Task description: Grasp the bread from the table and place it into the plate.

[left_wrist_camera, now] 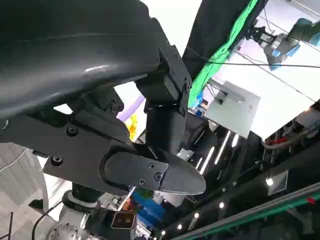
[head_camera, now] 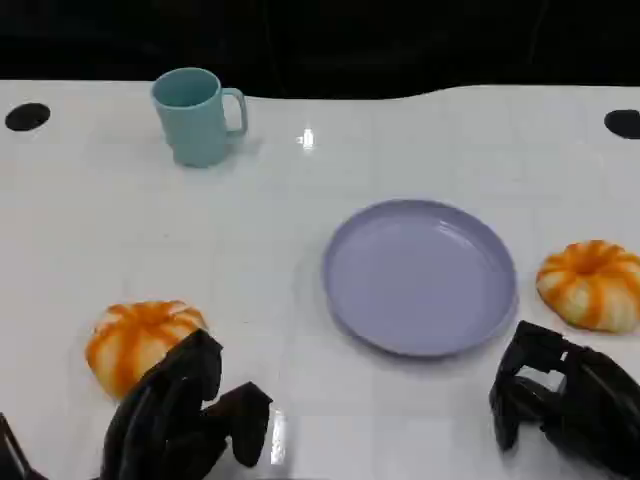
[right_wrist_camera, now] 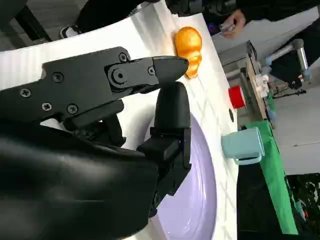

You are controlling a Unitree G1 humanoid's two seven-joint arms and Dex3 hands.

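- Two bread rolls lie on the white table [head_camera: 300, 300]: left roll [head_camera: 140, 340] just ahead of the left hand [head_camera: 185, 420]; right roll [head_camera: 592, 283] beside the plate [head_camera: 420, 275], near the right hand [head_camera: 560, 400].
- Plate: lilac, nothing on it.
- Left hand: fingers curled inward, holding nothing, close to the left roll; contact cannot be told.
- Right hand: fingers bent, holding nothing.
- Teal mug [head_camera: 197, 115]: upright, far side, well apart.

plate [head_camera: 420, 275] btwn two breads [head_camera: 140, 340] [head_camera: 592, 283]; mug [head_camera: 195, 115] behind-left
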